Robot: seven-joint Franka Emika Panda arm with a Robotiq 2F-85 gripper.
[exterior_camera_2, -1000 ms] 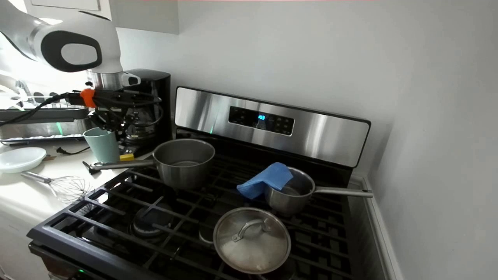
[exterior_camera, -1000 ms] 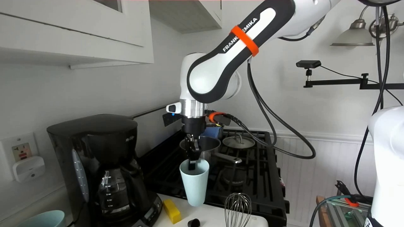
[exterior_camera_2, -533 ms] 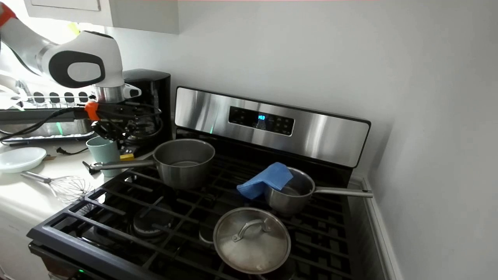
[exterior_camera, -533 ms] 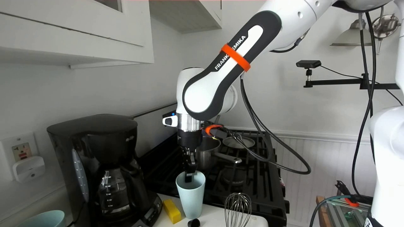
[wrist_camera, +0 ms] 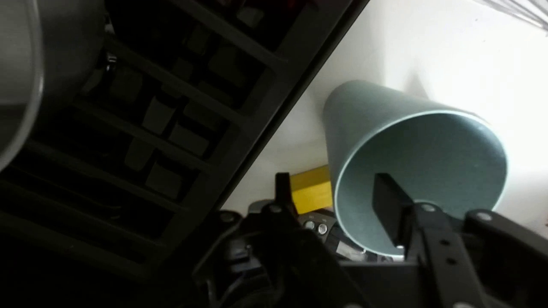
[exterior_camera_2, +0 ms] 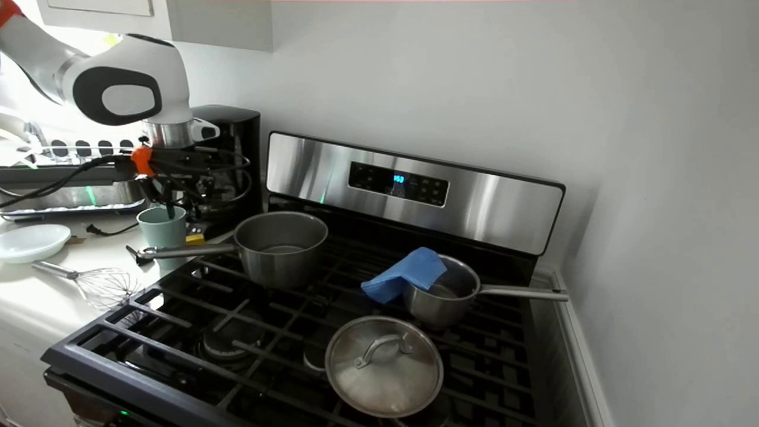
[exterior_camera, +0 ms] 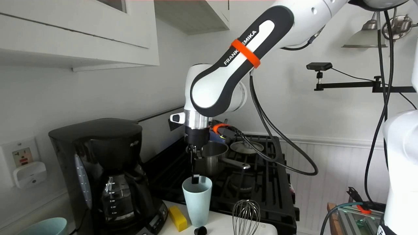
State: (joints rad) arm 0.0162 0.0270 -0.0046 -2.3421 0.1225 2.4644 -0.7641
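stove (exterior_camera_2: 118, 378): saucepan (exterior_camera_2: 281, 267), 2nd saucepan (exterior_camera_2: 443, 308), lid (exterior_camera_2: 385, 366) on top | blue cloth (exterior_camera_2: 406, 274): draped over 2nd saucepan's rim | coffee maker (exterior_camera: 101, 133): black, with carafe (exterior_camera: 117, 197) | yellow block (exterior_camera: 178, 219): beside coffee maker on counter (exterior_camera: 218, 222) | whisk (exterior_camera_2: 76, 276): on counter, just beside white bowl (exterior_camera_2: 34, 244)

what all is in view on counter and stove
Tapered cup: 1, pale blue, counter
Rectangular block: 1, yellow, counter
Wire whisk: 1, silver, counter
Scoop-like item: 1, black, counter
Shallow bowl: 1, white, counter
Coffee maker: 1, black, counter
Round vessel: 1, pale blue, beside coffee maker
Dish rack: 1, grey, counter
Metal saucepans: 2, silver, stove
Round lid: 1, silver, stove
Cloth: 1, blue, saucepan rim
Robot arm: 1, mostly white, overhead
Gripper: 1, black, at cup rim
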